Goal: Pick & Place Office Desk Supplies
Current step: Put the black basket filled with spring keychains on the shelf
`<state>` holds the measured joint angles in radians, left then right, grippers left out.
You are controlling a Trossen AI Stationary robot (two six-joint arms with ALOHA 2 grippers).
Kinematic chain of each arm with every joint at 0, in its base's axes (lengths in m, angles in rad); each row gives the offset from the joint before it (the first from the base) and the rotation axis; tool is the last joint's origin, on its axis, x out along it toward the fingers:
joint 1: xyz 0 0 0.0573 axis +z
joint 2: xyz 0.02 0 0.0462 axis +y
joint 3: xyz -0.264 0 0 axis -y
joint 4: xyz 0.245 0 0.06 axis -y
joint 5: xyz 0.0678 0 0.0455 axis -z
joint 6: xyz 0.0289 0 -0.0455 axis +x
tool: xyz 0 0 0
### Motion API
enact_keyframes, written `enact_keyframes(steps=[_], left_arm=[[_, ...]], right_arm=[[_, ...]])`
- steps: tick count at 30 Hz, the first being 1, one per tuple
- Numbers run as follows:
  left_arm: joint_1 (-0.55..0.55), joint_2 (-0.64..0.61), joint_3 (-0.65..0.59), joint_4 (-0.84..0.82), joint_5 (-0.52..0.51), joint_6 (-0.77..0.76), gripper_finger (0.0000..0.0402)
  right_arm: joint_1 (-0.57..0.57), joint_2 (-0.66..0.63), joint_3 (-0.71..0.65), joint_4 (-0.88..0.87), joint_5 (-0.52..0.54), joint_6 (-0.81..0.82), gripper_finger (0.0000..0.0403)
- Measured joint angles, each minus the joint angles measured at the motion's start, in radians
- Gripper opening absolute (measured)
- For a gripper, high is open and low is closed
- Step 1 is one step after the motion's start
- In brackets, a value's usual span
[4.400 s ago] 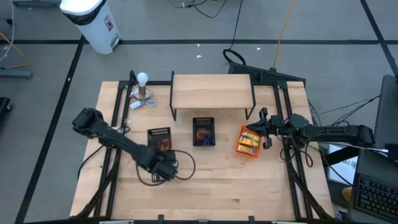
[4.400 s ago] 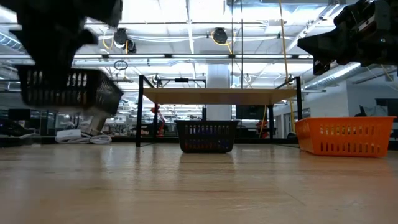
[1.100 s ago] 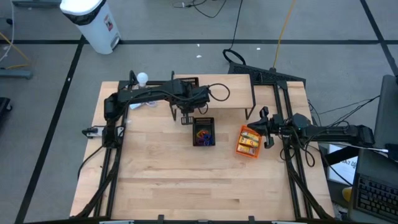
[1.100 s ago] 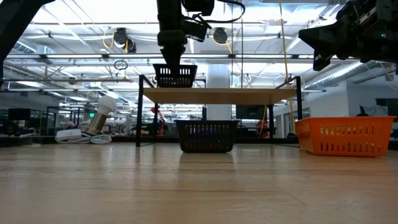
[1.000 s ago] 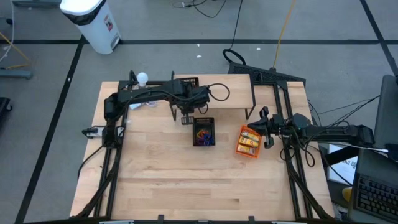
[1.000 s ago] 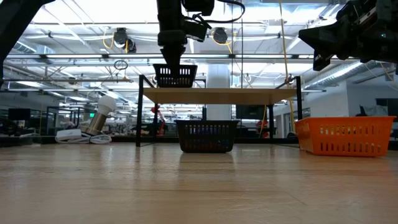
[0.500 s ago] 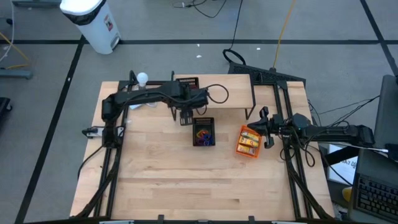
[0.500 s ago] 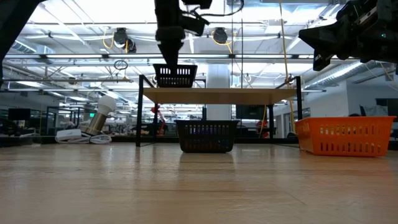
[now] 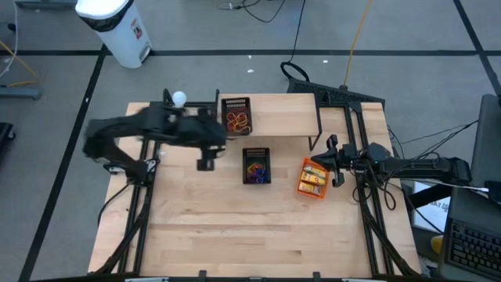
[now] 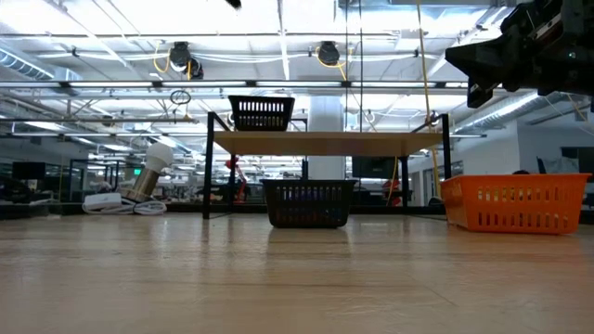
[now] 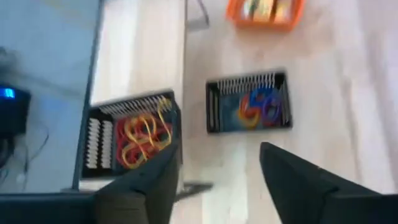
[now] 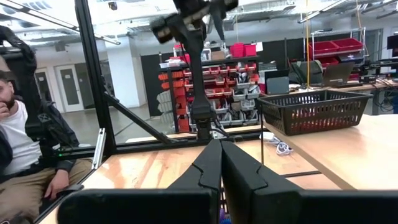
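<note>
A black mesh bin [image 9: 236,116] of red, orange and tan rubber bands [image 11: 142,134] stands by its bottom on the left end of the wooden shelf [image 9: 278,117]. My left gripper [image 9: 205,162] hangs open to the bin's near left, above the table, holding nothing [image 11: 217,171]. A second black mesh bin [image 9: 256,166] with blue and orange rings [image 11: 256,107] sits on the table in front of the shelf. An orange bin [image 9: 313,178] with yellow packets stands to its right. My right gripper [image 9: 333,161] waits shut beside the orange bin.
A white bulb-shaped object [image 9: 180,99] on a metal base stands at the table's far left. The shelf's black legs [image 10: 206,167] rise from the table. A seated person [image 12: 18,143] shows beyond the table in the right wrist view. Bare wood lies toward the near edge [image 9: 258,235].
My left gripper has let go of the rubber-band bin, risen, and drawn back from it. The bin now stands on the shelf's left end.
</note>
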<state>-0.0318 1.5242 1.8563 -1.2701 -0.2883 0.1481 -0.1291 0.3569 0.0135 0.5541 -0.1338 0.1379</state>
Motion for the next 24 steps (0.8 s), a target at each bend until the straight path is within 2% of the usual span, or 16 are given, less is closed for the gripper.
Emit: enact_keyframes(steps=[2,4,6,8,11,15,19,24], left_arm=[[-0.012,-0.094,-0.074,0.078,0.034,0.01,0.0202],[-0.015,-0.196,-0.185,0.18,0.141,0.035,0.0177],[-0.016,-0.301,-0.336,0.314,0.292,0.067,0.0151],[-0.017,-0.398,-0.514,0.482,0.368,0.059,0.0122],[-0.01,-0.532,-0.762,0.702,0.357,0.01,0.0074],[-0.003,-0.711,-1.034,0.971,0.323,-0.057,0.001],[-0.023,-0.868,-1.239,1.19,0.281,-0.133,0.001],[-0.041,-1.002,-1.414,1.304,0.261,-0.162,0.0005]], right_arm=[[0.0,0.004,0.0,0.0,0.001,0.0,0.0],[0.0,0.009,0.0,0.001,0.001,0.001,0.0],[0.0,0.014,0.0,0.002,0.001,0.002,0.0],[0.0,0.017,0.0,0.003,0.002,0.003,0.0],[0.0,0.017,0.0,0.013,0.004,0.003,0.0],[0.0,0.018,0.0,0.011,0.004,0.008,0.0],[0.0,0.019,0.0,0.002,0.006,0.008,0.0],[0.0,0.019,0.0,0.005,0.027,0.006,0.0]])
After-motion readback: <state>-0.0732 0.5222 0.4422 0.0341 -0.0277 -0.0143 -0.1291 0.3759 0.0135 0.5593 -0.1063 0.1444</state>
